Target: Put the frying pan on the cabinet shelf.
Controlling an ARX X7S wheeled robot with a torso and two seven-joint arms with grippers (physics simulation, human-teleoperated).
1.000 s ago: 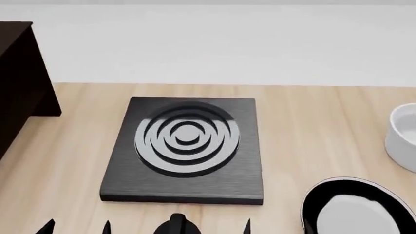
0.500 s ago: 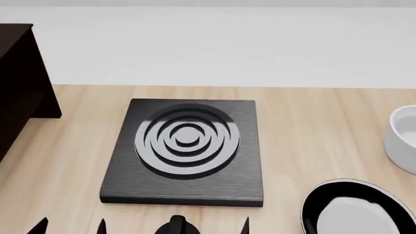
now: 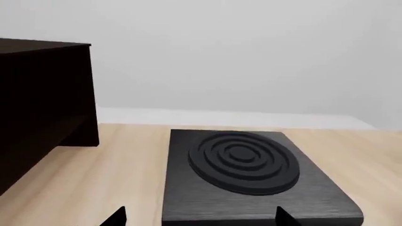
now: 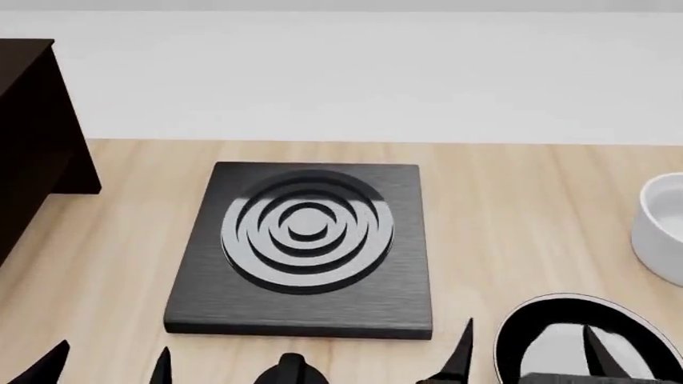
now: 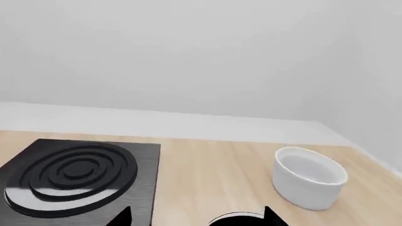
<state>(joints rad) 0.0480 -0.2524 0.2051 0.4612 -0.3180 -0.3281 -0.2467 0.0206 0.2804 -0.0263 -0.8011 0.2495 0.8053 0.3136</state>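
The frying pan (image 4: 546,336) lies at the near right of the wooden table, a round black pan with a pale glossy base and a thin light rim; its handle is out of view. My right gripper (image 4: 529,354) is open, its two dark fingertips standing over the pan's left part. In the right wrist view only the pan's rim (image 5: 242,218) shows between the open right gripper's (image 5: 197,219) tips. My left gripper (image 4: 107,364) is open and empty at the near left. The dark cabinet (image 4: 32,136) stands at the far left and also shows in the left wrist view (image 3: 44,103); its shelf ledge does not show clearly.
A square black stove plate (image 4: 304,244) with concentric rings lies in the middle of the table, just ahead of the left gripper (image 3: 201,219). A white bowl (image 4: 661,236) stands at the right edge, beyond the pan. A pale wall runs behind the table.
My right gripper's fingertips have moved right and forward to the pan's left part. My left gripper's tips have shifted a little to the left. The pan, plate and bowl have not moved.
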